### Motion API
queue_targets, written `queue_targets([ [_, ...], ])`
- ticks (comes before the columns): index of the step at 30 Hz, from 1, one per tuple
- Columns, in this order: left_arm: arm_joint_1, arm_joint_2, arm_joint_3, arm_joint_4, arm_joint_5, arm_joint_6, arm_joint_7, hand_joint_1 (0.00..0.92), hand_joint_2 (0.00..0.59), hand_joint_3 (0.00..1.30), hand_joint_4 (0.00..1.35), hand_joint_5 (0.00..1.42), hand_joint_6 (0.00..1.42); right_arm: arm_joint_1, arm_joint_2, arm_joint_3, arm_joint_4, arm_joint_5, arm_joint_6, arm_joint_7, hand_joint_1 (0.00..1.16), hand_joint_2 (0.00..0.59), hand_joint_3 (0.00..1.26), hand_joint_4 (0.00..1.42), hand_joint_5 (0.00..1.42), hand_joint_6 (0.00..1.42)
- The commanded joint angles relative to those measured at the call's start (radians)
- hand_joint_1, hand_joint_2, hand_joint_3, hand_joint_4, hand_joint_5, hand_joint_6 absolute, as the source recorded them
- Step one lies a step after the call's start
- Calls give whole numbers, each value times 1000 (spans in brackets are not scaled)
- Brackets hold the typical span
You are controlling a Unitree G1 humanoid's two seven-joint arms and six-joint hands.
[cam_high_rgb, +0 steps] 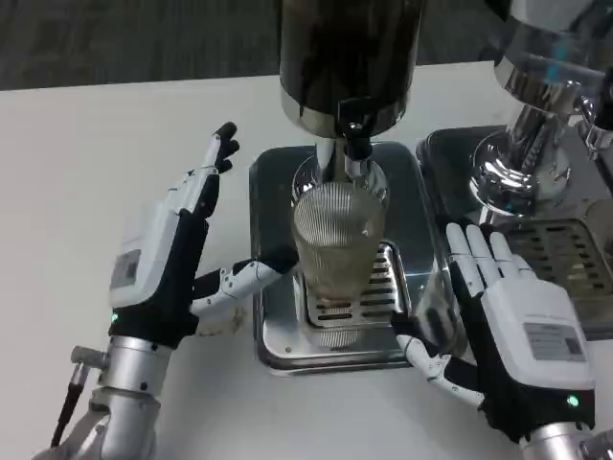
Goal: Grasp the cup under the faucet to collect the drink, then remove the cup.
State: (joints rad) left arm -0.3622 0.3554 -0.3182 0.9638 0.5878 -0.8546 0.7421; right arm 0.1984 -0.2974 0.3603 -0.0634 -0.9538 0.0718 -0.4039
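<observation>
Head view, reading left to right. Left hand is standing on edge at the left of the steel tray, fingers pointing up and away, thumb reaching toward the foot of the cup; it is holding nothing, and I cannot tell whether the thumb tip is touching the glass. Ribbed clear cup is standing upright on the tray's grille, directly under the faucet of the dark dispenser. A little pale drink seems to be sitting in the bottom. Right hand is hovering and released just right of the tray, thumb toward the tray corner. Second dispenser is standing at far right.

Judgement: grasp already closed and let go. To do it well, wrap the cup low and square, keep it upright beneath the faucet while filling, then draw it out level toward the robot.
</observation>
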Motion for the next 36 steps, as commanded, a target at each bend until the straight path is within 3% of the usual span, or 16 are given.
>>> queue_targets([
  [1,50,24,56,-120,-98,-89,-102,0,47,0,0,41,22,8,7,-5,12,9,-12,-27,259,340,0,0,0,97],
  [4,69,33,86,-196,-187,-133,-221,0,49,0,0,3,1,10,10,-10,17,15,-14,-32,255,336,0,0,0,97],
  [9,68,85,103,-372,-343,-143,-479,0,50,0,0,0,0,11,9,-14,20,19,-16,-35,249,333,0,0,0,97],
  [16,33,55,115,-444,-457,-121,-699,0,56,0,0,0,0,7,13,-13,26,18,-11,-46,245,332,0,0,0,97],
  [25,-29,-44,126,-387,-500,-103,-838,0,66,0,0,0,0,17,19,-17,18,17,-2,-53,247,339,0,0,0,97],
  [32,-84,-91,132,-332,-438,-112,-841,0,75,0,0,39,12,23,28,-16,15,15,2,-57,247,339,0,0,0,97],
  [36,-63,-94,133,-367,-421,-132,-846,0,91,0,0,124,87,30,32,-18,9,13,8,-61,247,339,0,0,0,97],
])
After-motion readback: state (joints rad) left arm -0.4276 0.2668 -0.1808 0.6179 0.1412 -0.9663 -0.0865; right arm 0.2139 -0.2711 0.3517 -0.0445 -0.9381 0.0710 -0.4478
